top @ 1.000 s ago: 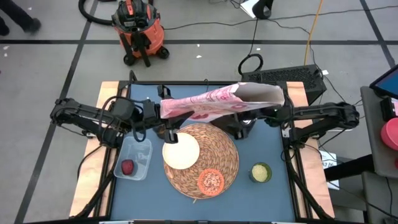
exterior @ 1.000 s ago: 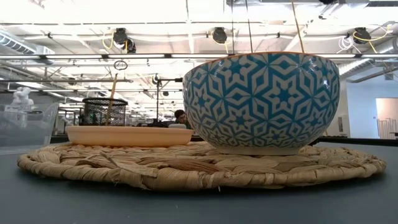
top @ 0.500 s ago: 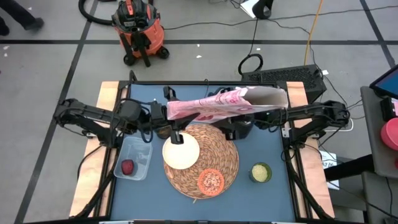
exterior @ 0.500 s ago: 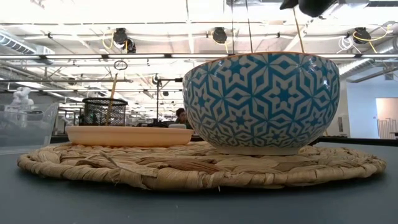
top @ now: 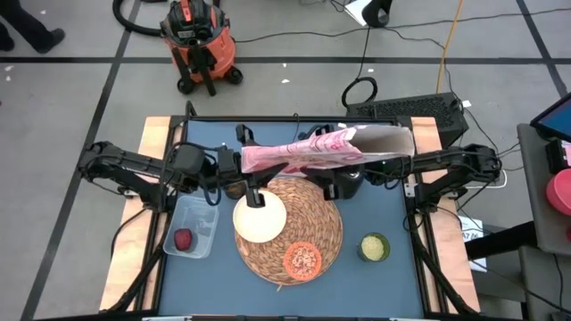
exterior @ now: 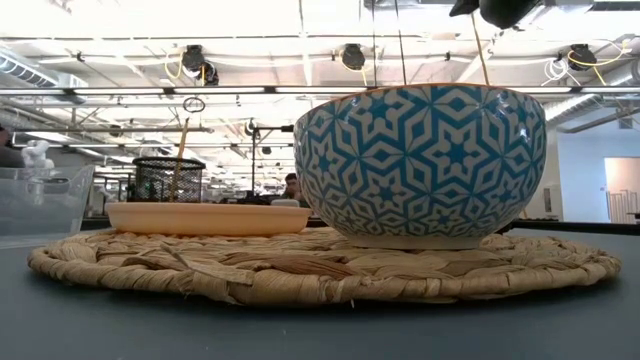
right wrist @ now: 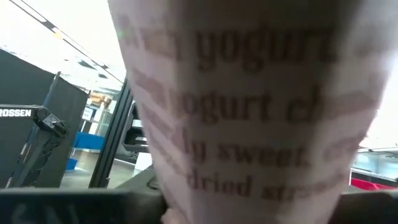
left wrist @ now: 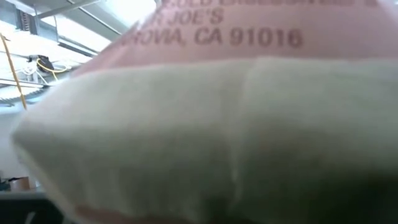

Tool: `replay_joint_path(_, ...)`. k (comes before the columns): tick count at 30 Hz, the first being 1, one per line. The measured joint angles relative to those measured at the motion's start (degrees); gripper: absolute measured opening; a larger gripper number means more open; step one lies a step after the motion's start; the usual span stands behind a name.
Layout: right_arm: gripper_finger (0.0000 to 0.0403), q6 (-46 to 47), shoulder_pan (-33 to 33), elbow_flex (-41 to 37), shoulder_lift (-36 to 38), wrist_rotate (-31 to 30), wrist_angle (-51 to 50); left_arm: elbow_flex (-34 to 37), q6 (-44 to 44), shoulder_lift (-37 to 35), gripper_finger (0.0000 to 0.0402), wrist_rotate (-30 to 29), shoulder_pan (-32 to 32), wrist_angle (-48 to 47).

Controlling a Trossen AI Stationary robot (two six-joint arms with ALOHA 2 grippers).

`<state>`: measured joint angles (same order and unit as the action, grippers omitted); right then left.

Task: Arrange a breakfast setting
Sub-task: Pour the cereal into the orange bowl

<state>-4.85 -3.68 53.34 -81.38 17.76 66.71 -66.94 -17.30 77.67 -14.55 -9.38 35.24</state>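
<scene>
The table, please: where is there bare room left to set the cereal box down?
The blue table is bare on its right side, around the small green-yellow cup, and along the near edge below the placemat. The middle is crowded: cream bowl, orange dish, and the cereal box overhead. The clear tub fills the left.

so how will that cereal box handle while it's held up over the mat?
The cereal box looks creased along its length, so it is probably soft and may buckle. It hangs sideways with its far end open, so contents could spill. Likely light.
</scene>
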Motion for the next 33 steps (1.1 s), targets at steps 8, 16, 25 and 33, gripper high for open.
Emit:
replay_joint_path(8,0.0129,2.2,-0.1,0.0,0.1,0.0,-0.5,0.0,0.9,0.0,0.0163,-0.2,0.0,-0.2)
replay_joint_path(16,0.0128,2.7,-0.1,0.0,0.1,0.0,-0.6,0.0,1.8,0.0,0.0164,-0.5,0.0,-0.3)
replay_joint_path(25,0.0128,2.7,-0.1,0.0,0.2,0.3,-1.0,0.0,2.2,0.0,0.0225,-0.6,0.1,-0.9)
replay_joint_path(33,0.0128,2.7,-0.9,0.0,4.3,0.5,-8.8,0.0,2.5,0.0,0.0329,-3.2,0.1,-4.1)
